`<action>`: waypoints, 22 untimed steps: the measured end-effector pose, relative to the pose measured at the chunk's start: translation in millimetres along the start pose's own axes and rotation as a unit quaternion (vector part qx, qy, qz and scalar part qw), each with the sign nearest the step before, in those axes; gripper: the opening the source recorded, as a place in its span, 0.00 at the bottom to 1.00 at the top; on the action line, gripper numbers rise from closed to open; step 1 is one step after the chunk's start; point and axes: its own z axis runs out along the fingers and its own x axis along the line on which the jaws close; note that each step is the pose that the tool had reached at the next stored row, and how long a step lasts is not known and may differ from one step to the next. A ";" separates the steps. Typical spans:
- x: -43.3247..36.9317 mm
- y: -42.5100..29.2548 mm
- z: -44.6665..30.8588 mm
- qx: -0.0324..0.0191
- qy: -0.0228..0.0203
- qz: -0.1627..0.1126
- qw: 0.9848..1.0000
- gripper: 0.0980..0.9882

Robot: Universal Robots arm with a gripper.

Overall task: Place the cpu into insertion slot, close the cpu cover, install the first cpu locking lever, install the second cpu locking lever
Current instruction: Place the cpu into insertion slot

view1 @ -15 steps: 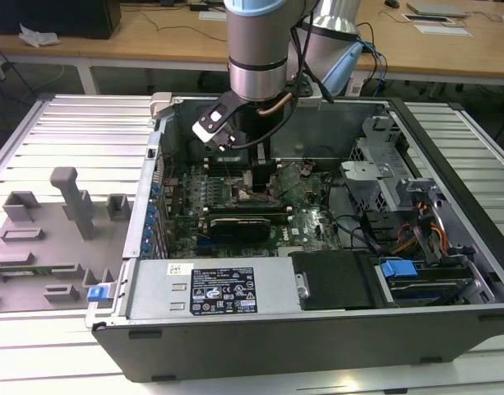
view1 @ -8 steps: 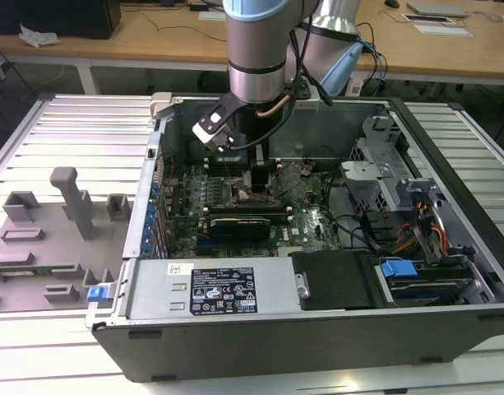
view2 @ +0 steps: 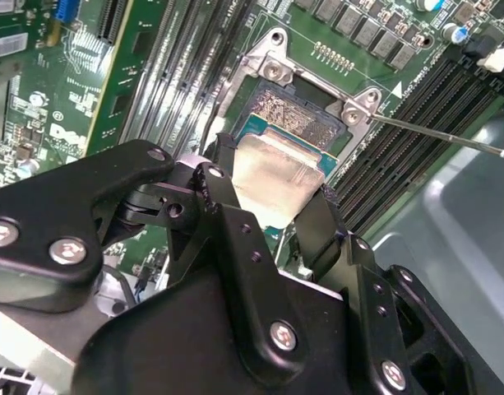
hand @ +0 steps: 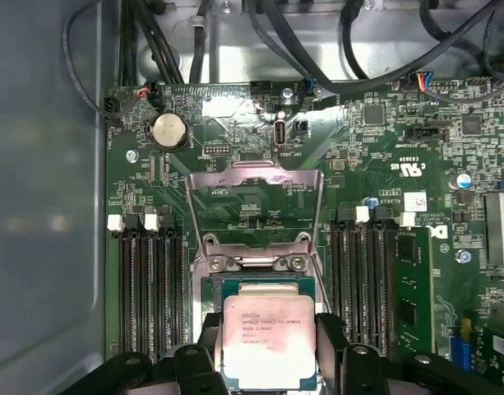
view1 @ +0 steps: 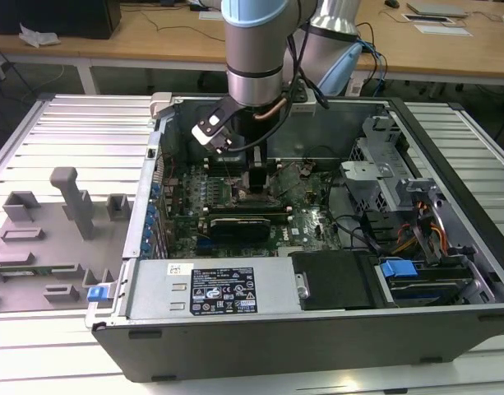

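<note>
Near the middle of the exterior view, the gripper (view1: 258, 177) reaches down into the case. Its fingers (hand: 330, 350) are clamped on the cpu (hand: 270, 341), which is over the insertion slot (view2: 280, 111). I'd say placement is in hand, and seating needs the chip square to the rim. The first wrist view shows the cpu cover (hand: 256, 174) standing open. The second wrist view shows a locking lever (view2: 432, 136) swung free.

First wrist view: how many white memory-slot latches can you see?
4. Two white latches cap the memory slots on one side of the cpu cover, two on the other. The slots' far ends are hidden behind the fingers; more may exist.
</note>
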 end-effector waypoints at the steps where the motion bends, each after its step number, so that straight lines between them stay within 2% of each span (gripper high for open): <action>1: 0.2 -0.6 1.0 0.000 0.000 0.000 1.000 0.50; 16: 2.4 -4.8 20.5 0.000 0.000 0.000 1.000 0.50; 22: 4.9 -5.0 24.0 0.000 0.000 0.000 1.000 0.50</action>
